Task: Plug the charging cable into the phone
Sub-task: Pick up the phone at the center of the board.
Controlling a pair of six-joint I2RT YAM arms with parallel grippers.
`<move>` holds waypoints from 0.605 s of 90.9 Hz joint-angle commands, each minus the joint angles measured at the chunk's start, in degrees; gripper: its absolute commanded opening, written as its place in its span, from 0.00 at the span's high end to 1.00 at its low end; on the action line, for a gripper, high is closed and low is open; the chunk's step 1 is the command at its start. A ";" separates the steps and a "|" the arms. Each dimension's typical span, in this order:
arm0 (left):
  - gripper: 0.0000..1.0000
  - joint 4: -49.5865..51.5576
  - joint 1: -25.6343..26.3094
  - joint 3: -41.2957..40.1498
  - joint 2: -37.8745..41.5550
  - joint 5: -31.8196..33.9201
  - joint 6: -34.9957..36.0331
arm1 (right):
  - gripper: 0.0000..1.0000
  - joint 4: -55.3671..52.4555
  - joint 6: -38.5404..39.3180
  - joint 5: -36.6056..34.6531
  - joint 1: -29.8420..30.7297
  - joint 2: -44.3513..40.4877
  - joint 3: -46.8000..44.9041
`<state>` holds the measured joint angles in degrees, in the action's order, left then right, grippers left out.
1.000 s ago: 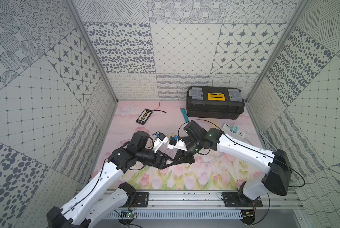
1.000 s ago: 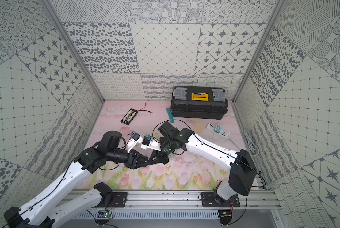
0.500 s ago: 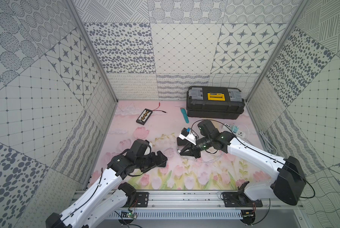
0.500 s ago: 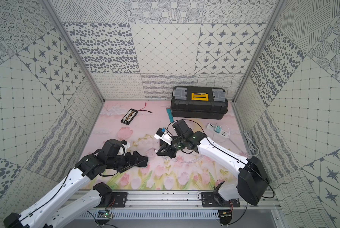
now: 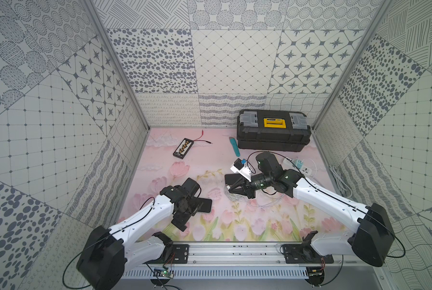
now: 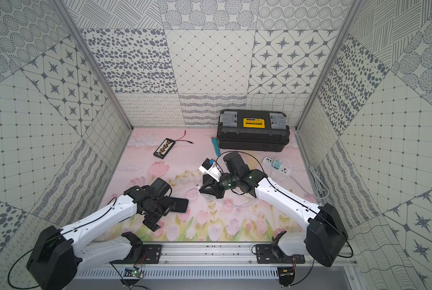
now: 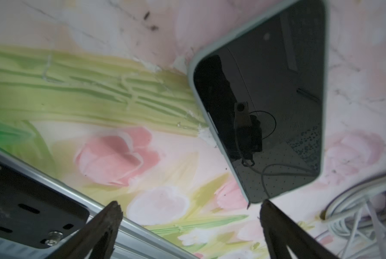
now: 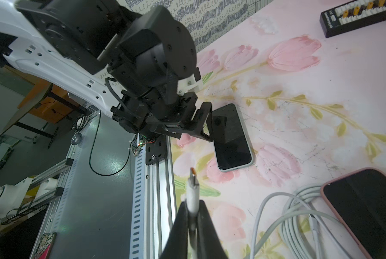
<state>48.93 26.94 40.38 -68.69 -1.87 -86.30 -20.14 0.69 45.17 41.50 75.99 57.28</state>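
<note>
We see the phone [image 5: 206, 206], in a pale green case, lying flat and unplugged on the table [image 5: 159, 155], near-left of centre. Within the last second the arms parted. The left end effector [image 7: 190, 205] drew back, spread and empty. The right end effector [image 8: 193, 209] withdrew rightward, pinching the charging cable [image 8: 192, 194] by its plug. We judge insertion still undone, and we can read no writing.

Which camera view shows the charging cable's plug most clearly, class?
The right wrist view: the plug stands large, pinched by the right gripper. In both top views it is a tiny white speck. The left wrist view shows coiled cable but no plug.
</note>
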 commanded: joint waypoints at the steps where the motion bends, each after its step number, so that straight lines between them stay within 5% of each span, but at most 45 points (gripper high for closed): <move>1: 0.01 3.61 0.54 9.45 -12.80 7.20 -14.33 | 1.00 3.22 -0.69 0.24 0.15 -2.53 -0.56; 22: 0.01 2.70 3.05 15.23 -21.29 10.85 -19.31 | 1.00 3.19 -0.79 1.17 0.09 -3.19 -0.67; 34: 0.01 -4.68 2.45 10.67 -20.66 11.51 -21.77 | 1.00 3.18 -1.61 1.79 0.09 -3.04 -0.50; 55: 0.01 -3.08 1.55 11.87 -21.51 13.74 -21.74 | 1.00 3.48 -2.00 2.52 0.19 -3.06 -0.40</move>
<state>45.10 28.95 51.75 -89.12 7.53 -103.79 -19.03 -0.69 46.33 41.52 74.04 57.10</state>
